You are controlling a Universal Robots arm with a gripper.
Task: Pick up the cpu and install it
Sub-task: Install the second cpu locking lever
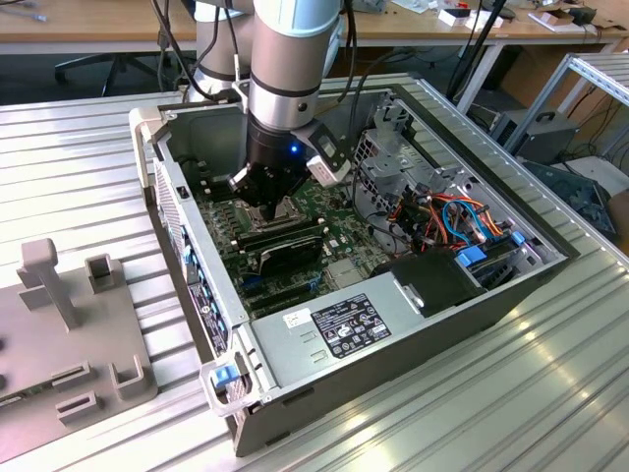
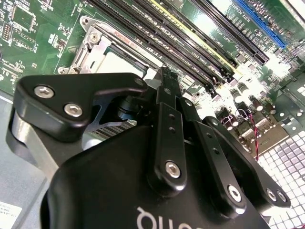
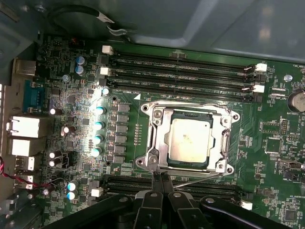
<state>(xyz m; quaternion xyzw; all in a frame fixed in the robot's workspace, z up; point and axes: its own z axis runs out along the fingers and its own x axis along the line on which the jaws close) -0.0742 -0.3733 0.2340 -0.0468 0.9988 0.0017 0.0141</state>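
One cpu (image 3: pixel 190 141), centre-right of first wrist view, seated in socket (image 3: pixel 159 143). Gripper (image 3: pixel 163 183) jaws shut, empty, just beside it. I'd judge it light, stiff, fragile underneath; grip by edges only.

Dull silver-grey cpu (image 3: pixel 189 139), green motherboard (image 3: pixel 267 143), black claw (image 3: pixel 162 183)

Retention frame (image 3: pixel 190 139) rings cpu (image 3: pixel 189 140); memory slots (image 3: pixel 181 71) flank it; open above.

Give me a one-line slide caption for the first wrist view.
Small square silver-grey cpu seated in the metal-rimmed socket on the green motherboard, black gripper beside the socket's edge.
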